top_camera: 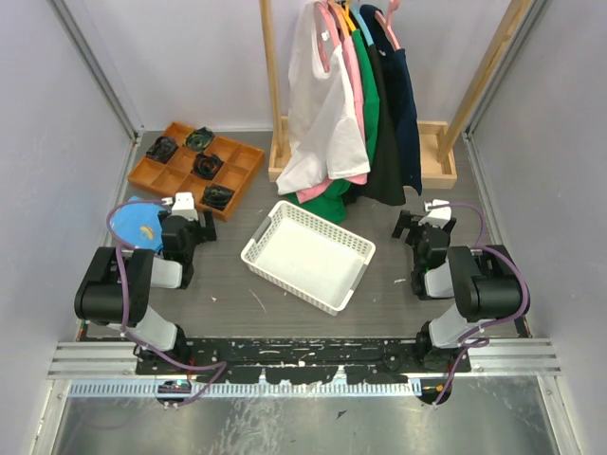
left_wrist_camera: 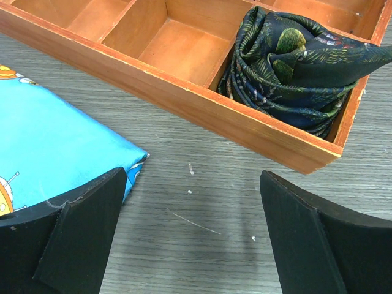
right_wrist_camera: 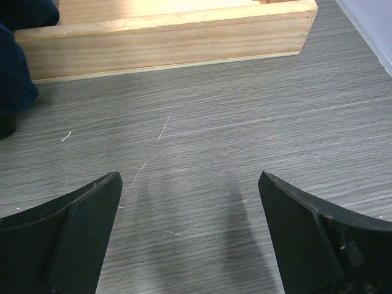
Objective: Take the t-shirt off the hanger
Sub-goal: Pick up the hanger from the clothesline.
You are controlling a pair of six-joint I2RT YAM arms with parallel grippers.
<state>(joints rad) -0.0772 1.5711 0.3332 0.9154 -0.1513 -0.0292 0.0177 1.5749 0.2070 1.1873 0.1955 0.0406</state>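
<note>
Several t-shirts hang on hangers from a wooden rack (top_camera: 271, 85) at the back: a white t-shirt (top_camera: 318, 118) in front on a pink hanger (top_camera: 324, 38), then pink, green (top_camera: 368, 95), black and navy (top_camera: 406, 104) ones. My left gripper (top_camera: 190, 210) rests low at the left, open and empty over bare table (left_wrist_camera: 196, 214). My right gripper (top_camera: 424, 223) rests low at the right, open and empty over bare table (right_wrist_camera: 196, 202). Only the left one is far from the shirts.
A white plastic basket (top_camera: 308, 254) sits mid-table. A wooden compartment tray (top_camera: 180, 175) with rolled dark cloths (left_wrist_camera: 294, 67) is at the back left. A blue cloth (left_wrist_camera: 49, 147) lies by the left gripper. The rack's wooden base (right_wrist_camera: 165, 37) lies ahead of the right gripper.
</note>
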